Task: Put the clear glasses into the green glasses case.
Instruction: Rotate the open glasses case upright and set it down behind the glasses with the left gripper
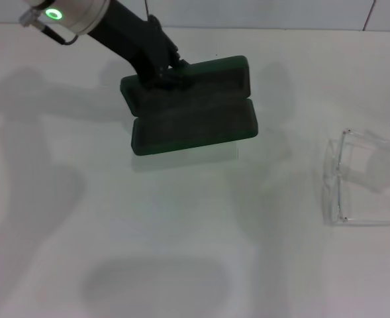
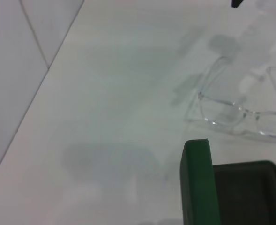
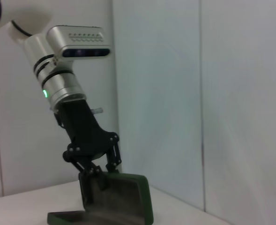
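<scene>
Case-opening step: left gripper [image 1: 165, 74] fingers clamped on green glasses case [image 1: 193, 109] lid, clear glasses [image 1: 360, 179] waiting on tabletop [image 1: 181, 252], next needing a right-arm pick; right fingers open.

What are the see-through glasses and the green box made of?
The clear glasses look like hard, colourless plastic: the white table shows right through them and their edges shine. The green glasses case seems to have a stiff, matte dark green shell, probably plastic, with a soft, fuzzy dark grey lining like felt. The left gripper holds its lid.
</scene>
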You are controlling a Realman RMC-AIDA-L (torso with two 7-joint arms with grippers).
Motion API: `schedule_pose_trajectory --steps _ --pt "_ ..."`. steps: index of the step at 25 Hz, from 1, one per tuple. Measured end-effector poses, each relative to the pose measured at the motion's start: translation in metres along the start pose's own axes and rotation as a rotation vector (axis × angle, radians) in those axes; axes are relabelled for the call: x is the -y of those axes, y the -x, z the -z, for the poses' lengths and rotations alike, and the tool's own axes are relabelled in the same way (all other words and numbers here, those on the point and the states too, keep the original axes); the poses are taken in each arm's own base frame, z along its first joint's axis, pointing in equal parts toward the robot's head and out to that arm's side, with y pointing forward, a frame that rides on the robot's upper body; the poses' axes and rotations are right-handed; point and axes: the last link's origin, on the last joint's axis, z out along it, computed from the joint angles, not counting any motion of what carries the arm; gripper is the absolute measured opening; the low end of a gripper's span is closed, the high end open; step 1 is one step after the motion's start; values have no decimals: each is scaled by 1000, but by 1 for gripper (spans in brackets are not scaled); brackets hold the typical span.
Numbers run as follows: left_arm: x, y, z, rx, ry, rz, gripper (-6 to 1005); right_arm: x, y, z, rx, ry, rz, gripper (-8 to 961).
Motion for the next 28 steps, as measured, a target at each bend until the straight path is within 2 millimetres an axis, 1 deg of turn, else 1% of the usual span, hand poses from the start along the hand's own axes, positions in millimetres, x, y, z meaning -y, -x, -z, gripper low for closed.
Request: schedule_pose_trajectory --steps 1,11,14,16,22,24,25,28 --pt "0 -4 -3 4 6 -13 204 0 0 1 1 -2 -3 758" --pt "0 -8 -18 69 43 -56 204 -1 -4 3 -1 -4 -23 757" --pt "0 -12 -27 130 56 -80 204 0 -3 3 -2 -5 -22 756" --pt "0 -13 -31 139 57 -87 204 0 -3 4 -2 -6 -20 756" --pt "5 -22 -49 148 22 -114 204 2 -3 5 -4 -14 -18 755" --pt "6 -26 -57 150 10 -125 204 3 -3 8 -5 -23 -18 755" --pt "6 -26 -57 150 10 -125 204 4 -3 10 -4 -31 -18 755" --pt "4 -32 -66 128 9 -131 204 6 -2 15 0 -52 -17 754"
